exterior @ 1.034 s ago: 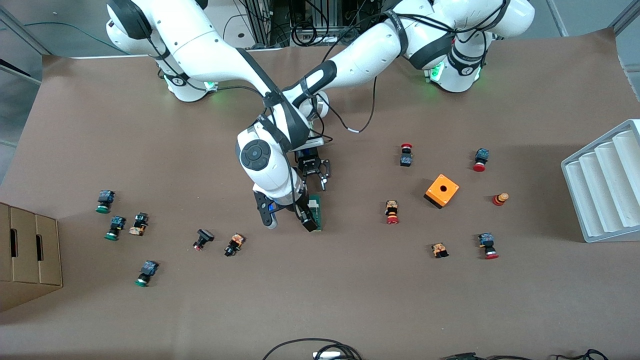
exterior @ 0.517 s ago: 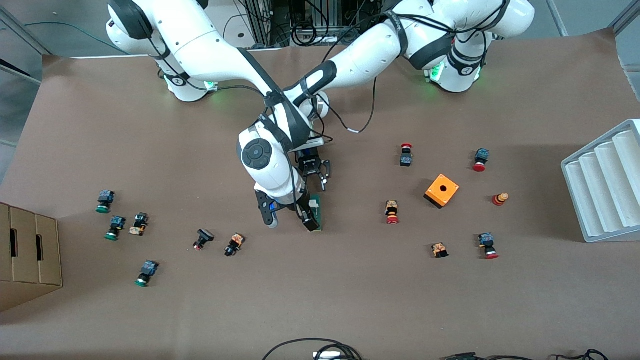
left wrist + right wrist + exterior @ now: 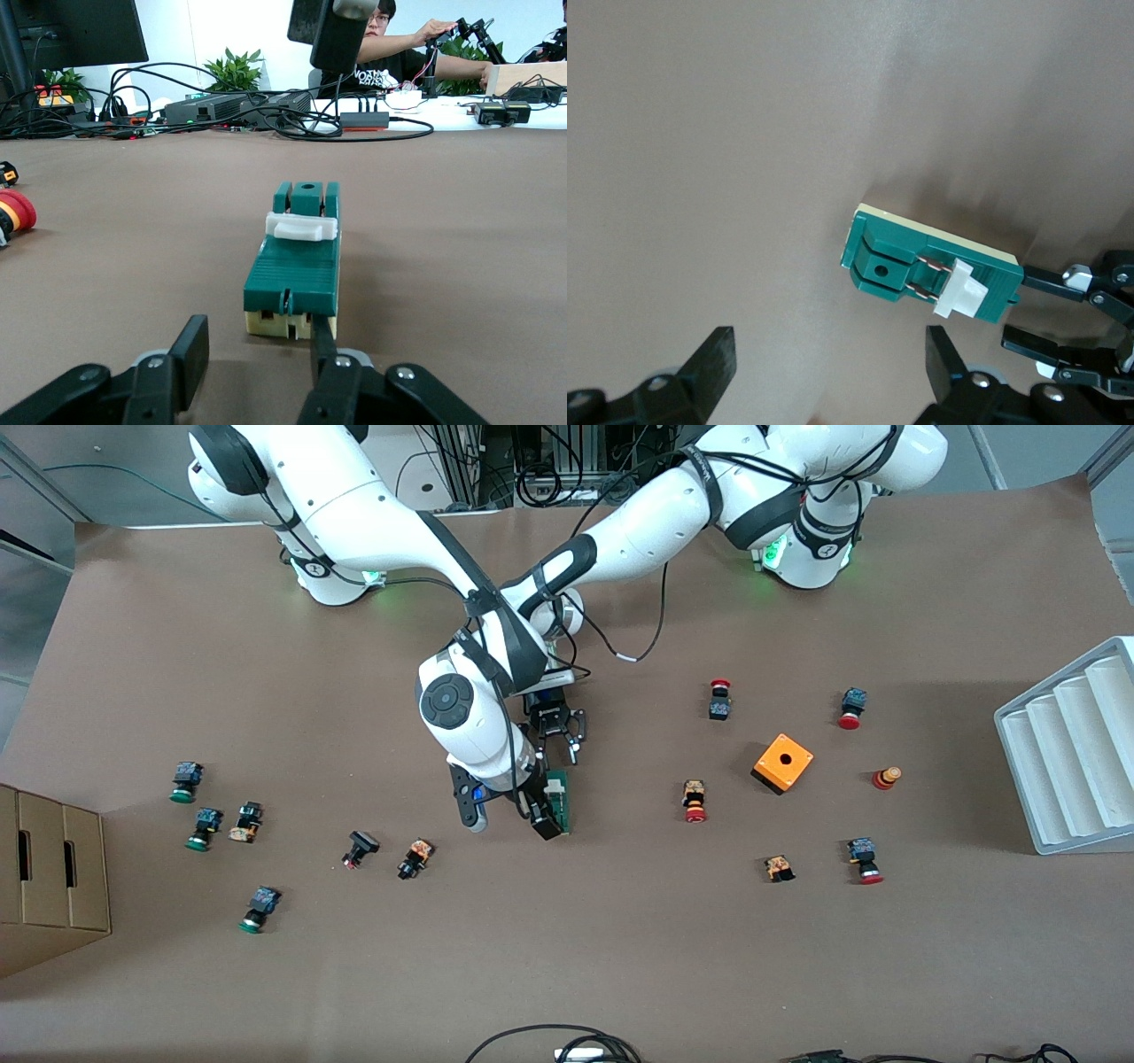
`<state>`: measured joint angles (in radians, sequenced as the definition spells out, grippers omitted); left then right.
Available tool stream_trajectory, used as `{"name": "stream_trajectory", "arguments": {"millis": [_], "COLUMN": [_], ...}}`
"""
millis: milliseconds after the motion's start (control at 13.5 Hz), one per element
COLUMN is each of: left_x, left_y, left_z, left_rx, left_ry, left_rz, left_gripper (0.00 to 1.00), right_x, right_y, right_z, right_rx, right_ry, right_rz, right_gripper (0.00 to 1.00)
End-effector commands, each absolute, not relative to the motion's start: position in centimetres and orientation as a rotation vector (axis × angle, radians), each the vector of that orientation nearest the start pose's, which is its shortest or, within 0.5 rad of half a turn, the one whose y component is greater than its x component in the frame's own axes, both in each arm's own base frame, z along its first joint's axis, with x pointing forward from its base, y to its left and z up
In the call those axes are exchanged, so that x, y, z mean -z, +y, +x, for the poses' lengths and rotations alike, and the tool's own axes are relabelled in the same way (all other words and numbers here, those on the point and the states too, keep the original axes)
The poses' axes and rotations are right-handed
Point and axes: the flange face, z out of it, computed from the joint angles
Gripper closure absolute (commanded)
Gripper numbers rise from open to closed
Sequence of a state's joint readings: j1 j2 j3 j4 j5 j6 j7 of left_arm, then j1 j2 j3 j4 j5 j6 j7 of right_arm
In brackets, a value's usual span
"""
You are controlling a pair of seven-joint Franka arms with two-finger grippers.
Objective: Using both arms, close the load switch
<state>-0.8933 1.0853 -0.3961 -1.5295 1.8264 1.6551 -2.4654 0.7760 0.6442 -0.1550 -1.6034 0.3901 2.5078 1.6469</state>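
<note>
The load switch (image 3: 560, 802), a narrow dark-green block with a white lever (image 3: 304, 227), lies flat mid-table. It also shows in the right wrist view (image 3: 908, 261), with its lever (image 3: 963, 297) beside two bare metal prongs. My left gripper (image 3: 561, 751) is open, low at the switch's end that faces the robots' bases. In the left wrist view the gripper (image 3: 257, 354) has one finger (image 3: 321, 335) against that end. My right gripper (image 3: 505, 813) is open and empty over bare table beside the switch. One finger (image 3: 946, 354) is close by the lever.
An orange box (image 3: 783, 762) with a hole and several red push buttons lie toward the left arm's end. Several green and black buttons lie toward the right arm's end, near a cardboard box (image 3: 49, 877). A white ridged rack (image 3: 1072, 753) stands at the table edge.
The right arm has barely moved. The left gripper and the switch have barely moved.
</note>
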Motion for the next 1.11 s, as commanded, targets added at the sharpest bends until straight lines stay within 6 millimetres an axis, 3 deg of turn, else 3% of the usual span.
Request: {"name": "stream_trajectory", "arguments": {"millis": [0, 74, 222, 369, 517, 1034], "left_x": [-4.8, -4.8, -5.2, -5.7, -6.3, -5.0], "left_y": [-58.8, -58.8, -59.1, -59.4, -59.9, -59.3], "left_z": [30.8, 30.9, 31.1, 31.4, 31.8, 32.0], "left_rx": [1.787, 1.786, 1.79, 1.798, 1.819, 1.82], "left_ry": [-0.183, -0.181, -0.189, -0.202, -0.206, -0.17], "left_rz": [-2.369, -2.368, -2.375, -2.376, -2.377, -2.377], "left_gripper": [0.46, 0.46, 0.28, 0.2, 0.19, 0.19], "right_x": [-28.3, -28.2, -28.0, -27.9, -28.2, -27.8], "right_y": [42.6, 42.6, 42.5, 42.6, 42.4, 42.7], "right_z": [57.0, 56.8, 56.5, 56.4, 56.6, 56.6], "right_rx": [-0.103, -0.112, -0.136, -0.139, -0.139, -0.162], "right_ry": [1.705, 1.711, 1.73, 1.732, 1.733, 1.749], "right_rz": [-2.236, -2.233, -2.216, -2.215, -2.208, -2.187], "right_gripper": [0.05, 0.05, 0.05, 0.05, 0.05, 0.05]}}
